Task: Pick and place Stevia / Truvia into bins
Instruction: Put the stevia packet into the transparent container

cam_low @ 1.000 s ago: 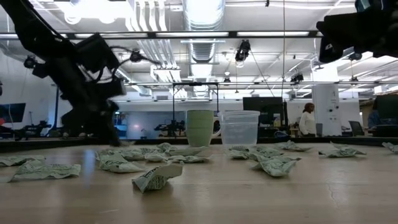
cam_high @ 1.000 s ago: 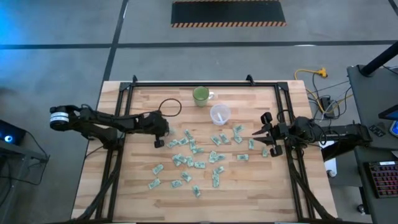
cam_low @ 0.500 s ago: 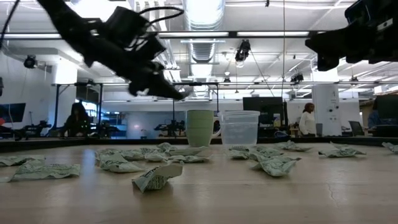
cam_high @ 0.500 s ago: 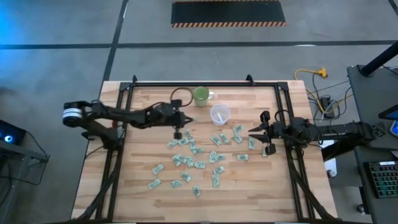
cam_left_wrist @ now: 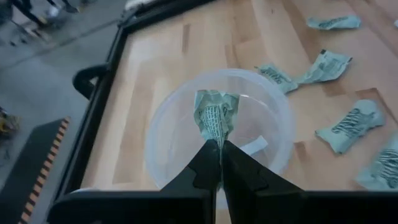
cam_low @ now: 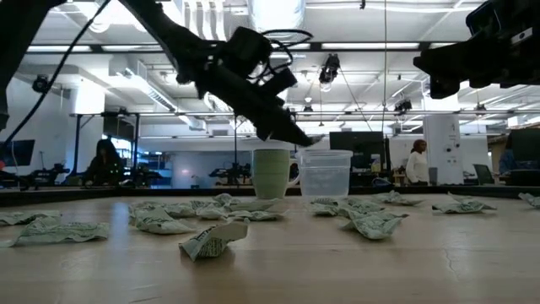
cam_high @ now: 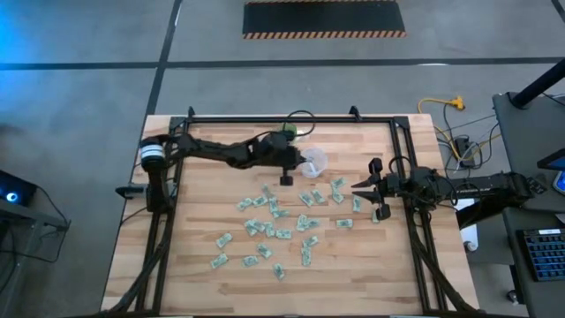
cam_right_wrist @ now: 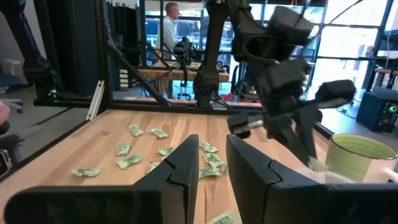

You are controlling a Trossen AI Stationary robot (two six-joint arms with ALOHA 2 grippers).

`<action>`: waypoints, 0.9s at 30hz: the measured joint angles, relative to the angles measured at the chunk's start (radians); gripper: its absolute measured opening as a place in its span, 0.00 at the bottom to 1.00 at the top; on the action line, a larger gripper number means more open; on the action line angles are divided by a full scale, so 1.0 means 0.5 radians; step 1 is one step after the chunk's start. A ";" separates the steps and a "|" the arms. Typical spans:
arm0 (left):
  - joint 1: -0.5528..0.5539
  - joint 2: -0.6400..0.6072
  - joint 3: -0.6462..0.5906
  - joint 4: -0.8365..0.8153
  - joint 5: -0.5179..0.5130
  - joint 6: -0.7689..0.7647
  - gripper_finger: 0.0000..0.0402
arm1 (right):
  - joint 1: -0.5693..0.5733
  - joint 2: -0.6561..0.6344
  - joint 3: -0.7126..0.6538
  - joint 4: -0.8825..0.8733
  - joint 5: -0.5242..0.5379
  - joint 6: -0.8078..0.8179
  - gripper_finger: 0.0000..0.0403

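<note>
One Stevia sachet hangs pinched in the left gripper, now swung across from the scattered packets to sit directly over the clear cup beside the green mug. Release looks next. Right gripper waits at the table's right side, fingers partly apart, empty.

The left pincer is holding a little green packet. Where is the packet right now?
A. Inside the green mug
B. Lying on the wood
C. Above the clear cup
C: the left pincer pinches the packet right above the open mouth of the clear cup, not yet dropped.
</note>
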 joint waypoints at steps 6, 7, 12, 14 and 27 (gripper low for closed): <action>0.010 0.076 0.122 -0.111 0.004 -0.007 0.01 | 0.000 -0.001 0.000 -0.001 -0.002 -0.005 0.18; 0.010 0.075 0.124 -0.108 0.004 -0.001 0.03 | 0.001 0.000 0.000 -0.002 -0.002 -0.007 0.18; 0.010 0.036 0.118 -0.118 0.004 0.004 0.20 | 0.000 0.000 0.001 -0.053 -0.002 -0.007 0.18; 0.009 0.028 0.119 -0.104 0.004 0.005 0.29 | 0.000 0.000 0.001 -0.127 -0.002 -0.014 0.18; -0.088 -0.423 -0.018 -0.936 0.012 -0.062 0.50 | 0.001 0.238 0.001 -0.664 0.506 0.009 0.18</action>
